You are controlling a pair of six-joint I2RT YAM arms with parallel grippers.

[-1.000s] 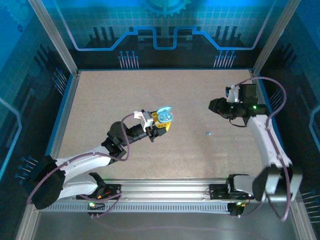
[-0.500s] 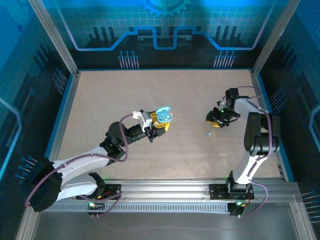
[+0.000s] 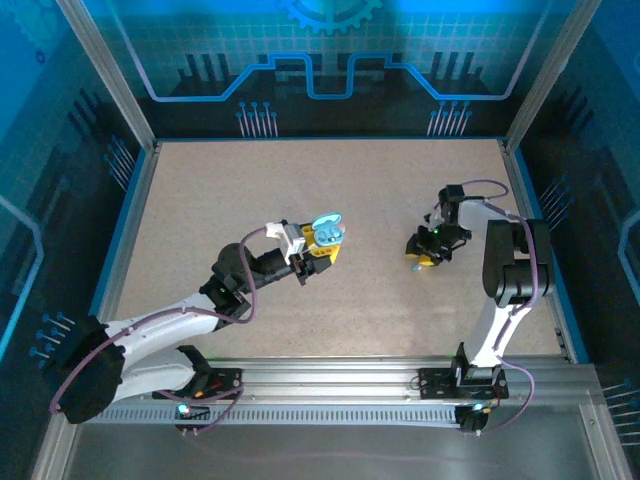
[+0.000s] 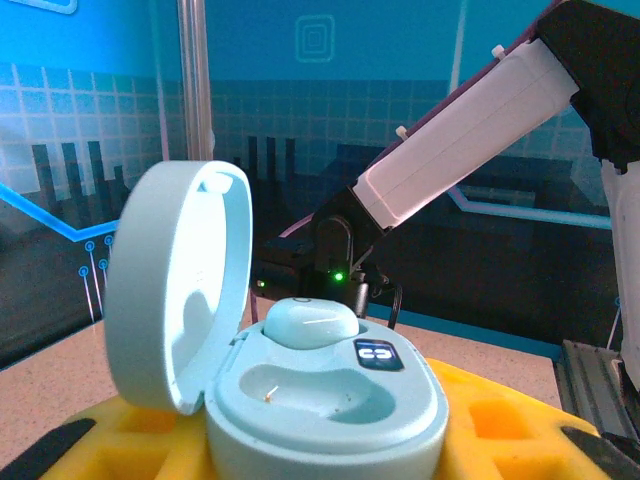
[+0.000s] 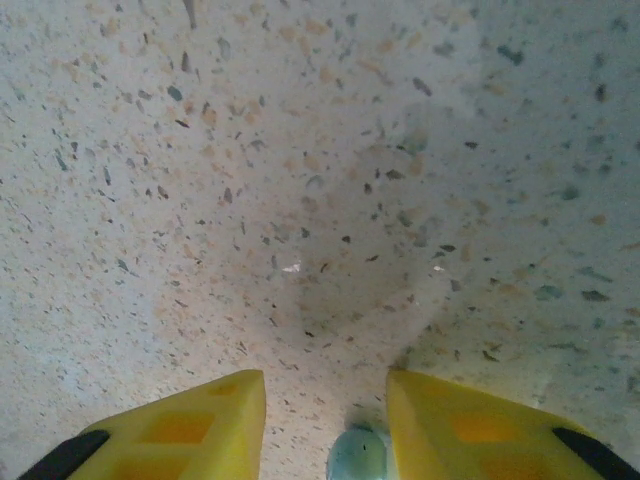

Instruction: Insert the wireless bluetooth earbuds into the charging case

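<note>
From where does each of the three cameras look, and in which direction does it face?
Top external: above and behind the bases, looking down on the table; both arms, left pincer and right pincer show.
Left wrist: on the left arm, facing level across the table toward the right arm; its yellow fingers hold the open charging case.
Right wrist: on the right arm, facing down at the table; its yellow fingers flank a pale earbud.
Shared: top external and left wrist both show the charging case and right arm.

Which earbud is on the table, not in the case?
The pale blue earbud between the jaws of the right pincer; the other earbud sits in the open case.
</note>
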